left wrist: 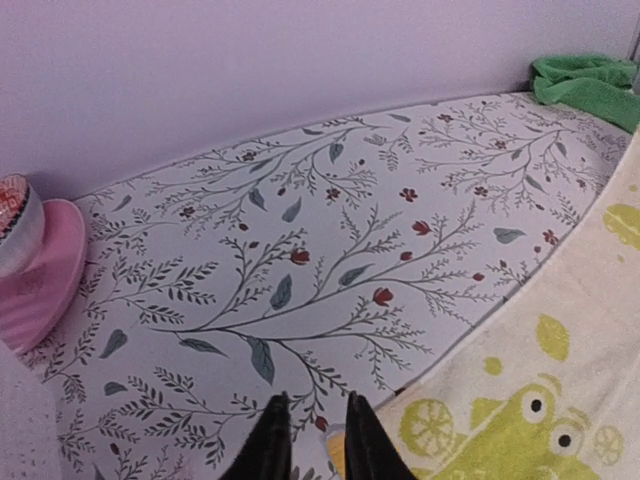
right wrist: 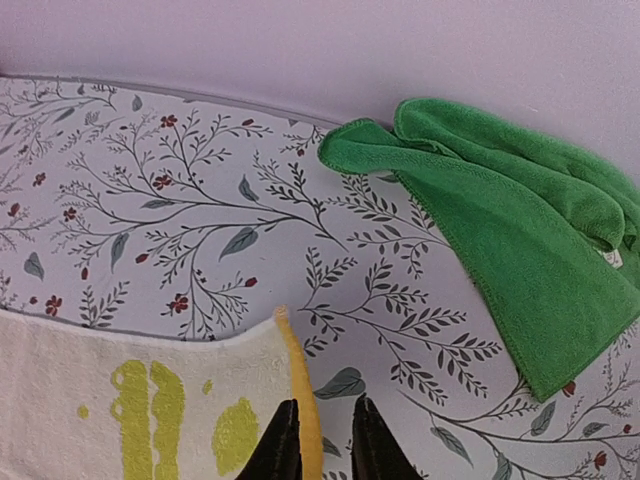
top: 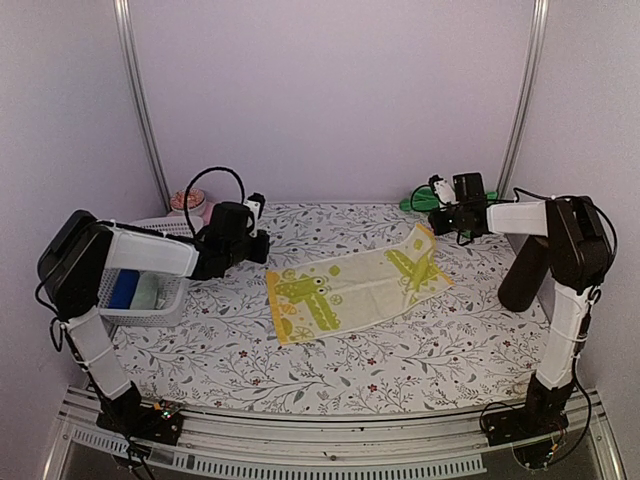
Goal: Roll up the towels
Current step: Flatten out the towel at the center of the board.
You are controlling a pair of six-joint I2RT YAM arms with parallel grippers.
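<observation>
The left end effector and right end effector, slightly spread at far corners, let the yellow towel lie flat for rolling.

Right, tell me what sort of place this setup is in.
Probably a robot test booth staged as a home laundry spot: plain lilac walls enclose a floral-print tablecloth, with a spread yellow-lime cartoon-print cloth towel, a crumpled bright green cloth towel and a white plastic mesh basket.
</observation>
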